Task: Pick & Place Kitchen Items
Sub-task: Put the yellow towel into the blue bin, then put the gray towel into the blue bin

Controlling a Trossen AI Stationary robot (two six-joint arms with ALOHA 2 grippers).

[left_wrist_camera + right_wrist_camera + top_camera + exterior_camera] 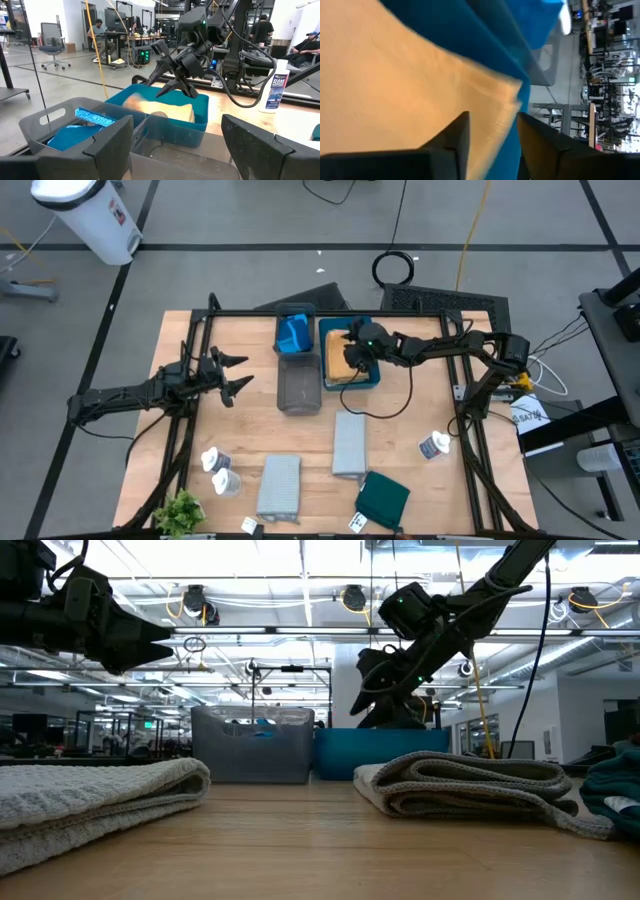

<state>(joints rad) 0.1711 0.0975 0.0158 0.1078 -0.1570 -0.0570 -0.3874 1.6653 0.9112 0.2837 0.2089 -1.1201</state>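
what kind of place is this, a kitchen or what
Not a kitchen: it looks like an open robotics lab or workshop. Desks with monitors, people seated at them, and ceiling ducts and strip lights show it.

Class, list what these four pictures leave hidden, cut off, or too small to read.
- Orange cloth, high view: partly covered by the right gripper.
- Grey tray contents, low view: hidden by its walls.
- White bottle label, high view: too small to read.
- Teal cloth, low view: cut off by the picture's edge.
- Plant, high view: cut by the edge.
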